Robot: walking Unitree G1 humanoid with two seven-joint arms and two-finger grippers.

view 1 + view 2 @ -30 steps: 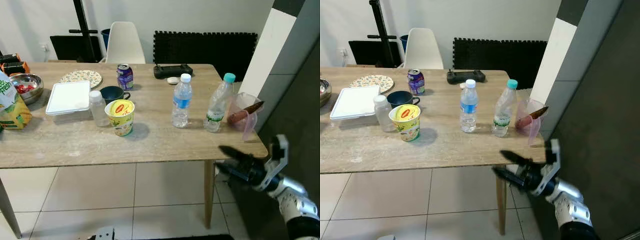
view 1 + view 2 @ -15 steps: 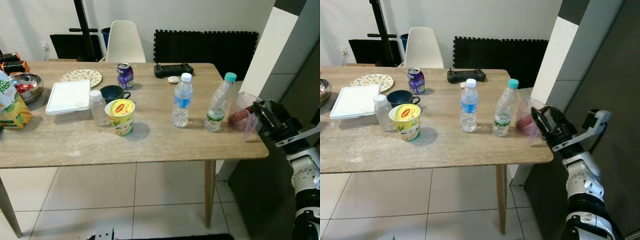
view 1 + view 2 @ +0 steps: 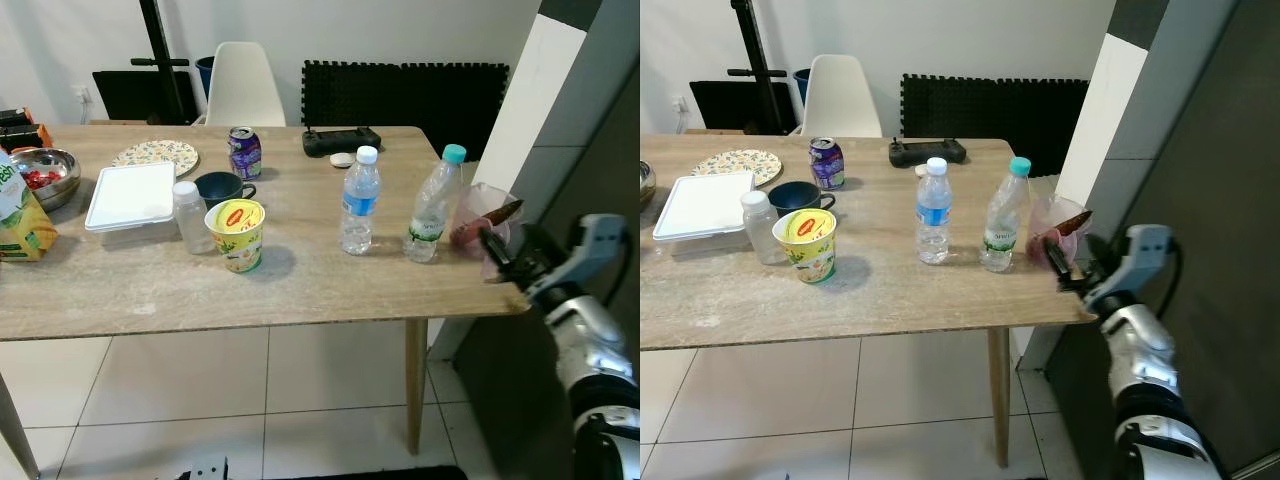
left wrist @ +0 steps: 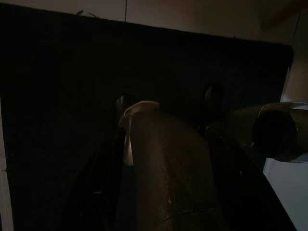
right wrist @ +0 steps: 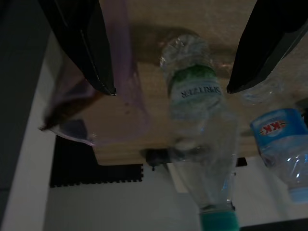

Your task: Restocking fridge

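On the wooden table [image 3: 300,290], a clear bottle with a teal cap [image 3: 432,205] stands near the right end, and a blue-labelled water bottle [image 3: 358,200] is to its left. A translucent pink jug [image 3: 483,222] with a brown thing in it sits at the right edge. My right gripper [image 3: 497,254] is open at that edge, just in front of the jug. In the right wrist view the right gripper [image 5: 168,89] has its black fingers [image 5: 91,53] wide apart, with the teal-capped bottle [image 5: 199,120] and the jug [image 5: 96,115] ahead. The left wrist view is very dark.
Further left stand a yellow noodle cup [image 3: 238,233], a small jar [image 3: 188,215], a dark mug [image 3: 220,187], a white box [image 3: 132,195], a purple can [image 3: 242,152], a plate [image 3: 155,155], a bowl [image 3: 40,172] and a carton [image 3: 20,215]. A tall dark grey panel [image 3: 610,130] rises on the right.
My right arm has moved in from off the table's edge to its right end, beside the pink jug, at about the same height. The camera has shifted a little.
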